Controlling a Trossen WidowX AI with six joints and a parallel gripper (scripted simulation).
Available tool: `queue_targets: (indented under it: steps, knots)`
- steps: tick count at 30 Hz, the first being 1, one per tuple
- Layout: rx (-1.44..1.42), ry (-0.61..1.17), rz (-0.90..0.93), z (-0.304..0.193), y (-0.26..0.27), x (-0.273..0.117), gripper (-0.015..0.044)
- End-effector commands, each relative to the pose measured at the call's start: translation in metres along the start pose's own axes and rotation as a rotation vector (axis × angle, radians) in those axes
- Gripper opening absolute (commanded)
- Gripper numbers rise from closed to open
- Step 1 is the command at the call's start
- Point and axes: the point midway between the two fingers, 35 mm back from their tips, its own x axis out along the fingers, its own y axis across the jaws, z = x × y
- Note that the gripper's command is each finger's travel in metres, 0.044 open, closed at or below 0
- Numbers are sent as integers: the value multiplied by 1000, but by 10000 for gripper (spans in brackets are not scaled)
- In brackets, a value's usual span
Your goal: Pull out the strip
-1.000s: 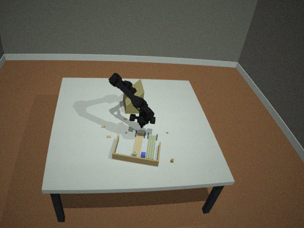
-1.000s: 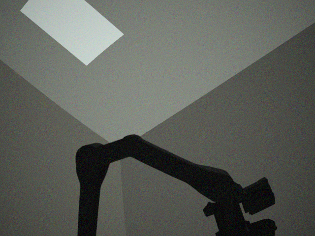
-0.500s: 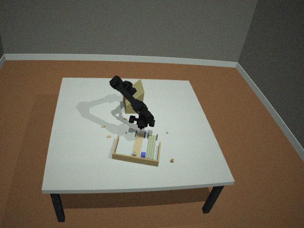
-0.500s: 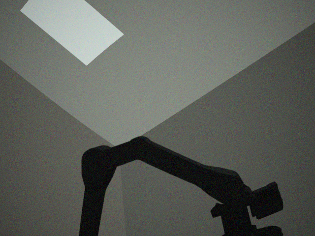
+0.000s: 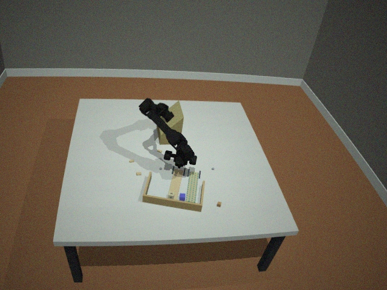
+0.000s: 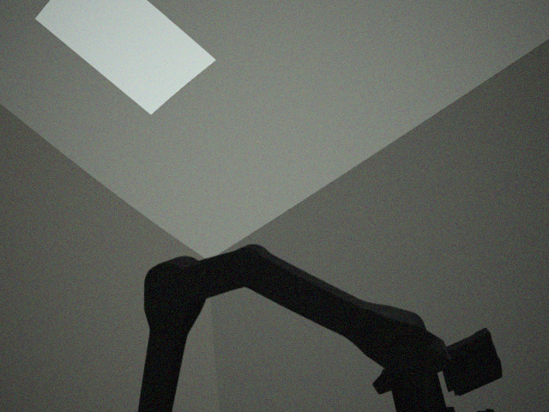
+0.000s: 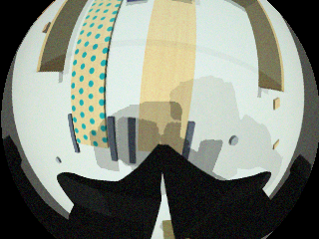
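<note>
The labelled cube [image 5: 170,195], pale with a dark mark, rests on the far end of the plain wooden strip [image 5: 176,184] [image 7: 169,60]. The teal-dotted strip [image 5: 192,187] [image 7: 91,75] lies alongside. A blue cube [image 5: 182,196] stands between the two strips near the wall; in the wrist view only its edge shows at the top. My gripper [image 5: 179,167] [image 7: 162,149] is shut and empty, fingertips together above the near end of the plain strip. Whether the tips touch the strip cannot be told. The exterior view shows the arm, not the fingertips.
A three-sided wooden wall [image 5: 172,202] [image 7: 271,55] surrounds the strips. Dark upright guides flank their near ends. An orange-brown block [image 5: 219,203] [image 7: 47,27] is outside the wall. Small wood pieces and grey knobs lie around. A tan wedge block [image 5: 178,119] stands behind the arm.
</note>
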Motion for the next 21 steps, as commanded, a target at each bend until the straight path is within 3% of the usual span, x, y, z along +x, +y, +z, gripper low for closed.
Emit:
queue_targets:
  steps: [1, 21]
  knots:
    - [-9, 3, -8, -2, -1, 9, 0]
    - [-9, 2, -11, -1, -3, 39, 0]
